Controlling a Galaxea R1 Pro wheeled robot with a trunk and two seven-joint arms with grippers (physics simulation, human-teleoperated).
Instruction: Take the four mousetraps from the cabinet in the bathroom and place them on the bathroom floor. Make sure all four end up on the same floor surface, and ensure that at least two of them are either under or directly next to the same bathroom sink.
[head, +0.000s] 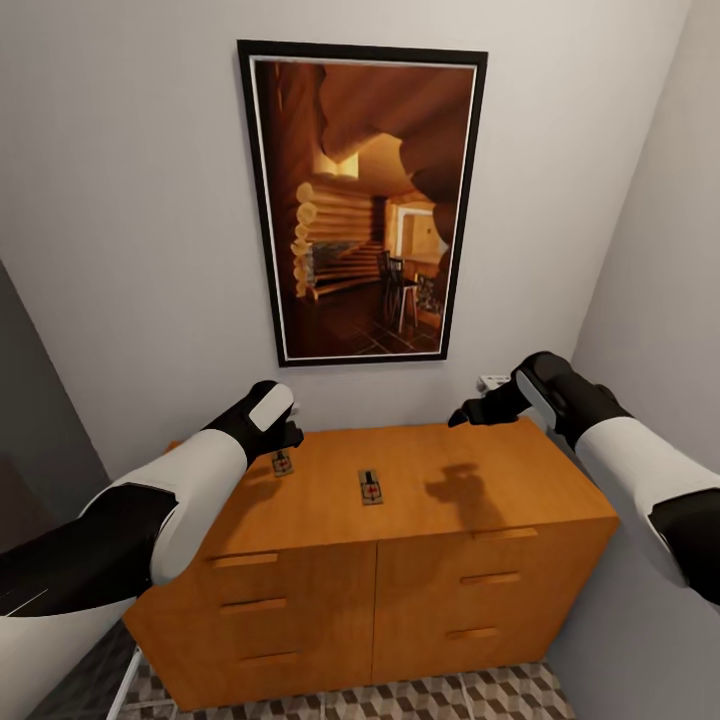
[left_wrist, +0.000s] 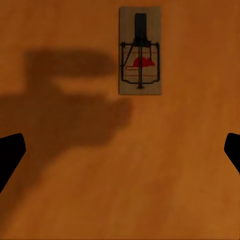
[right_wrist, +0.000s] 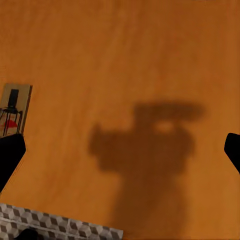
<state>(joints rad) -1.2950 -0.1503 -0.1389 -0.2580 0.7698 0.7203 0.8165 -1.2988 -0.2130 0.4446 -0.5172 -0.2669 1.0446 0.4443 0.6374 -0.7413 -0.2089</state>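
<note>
While both arms hang above the cabinet (head: 400, 470), you see two mousetraps lying flat on its orange-brown top. The left mousetrap (head: 282, 462) sits near the left rear of the top, just below the left gripper (head: 283, 432) in the head view; the centre mousetrap (head: 371, 487) lies apart from it toward the middle. Your left wrist view looks straight down on the left mousetrap (left_wrist: 140, 51), with its dark wire and red mark plainly visible, and both dark fingertips (left_wrist: 10, 155) stand wide apart at the frame edges, touching nothing. The right gripper (head: 462, 416) hovers over the right rear part of the top, casting a shadow (head: 455, 494) on the wood. Your right wrist view shows its fingertips (right_wrist: 11, 152) likewise spread apart and empty, with the centre mousetrap (right_wrist: 14, 116) at one edge and a strip of cube-patterned bathroom floor (right_wrist: 55, 225) past the cabinet front. A framed picture (head: 362, 200) hangs on the wall behind the cabinet.
</note>
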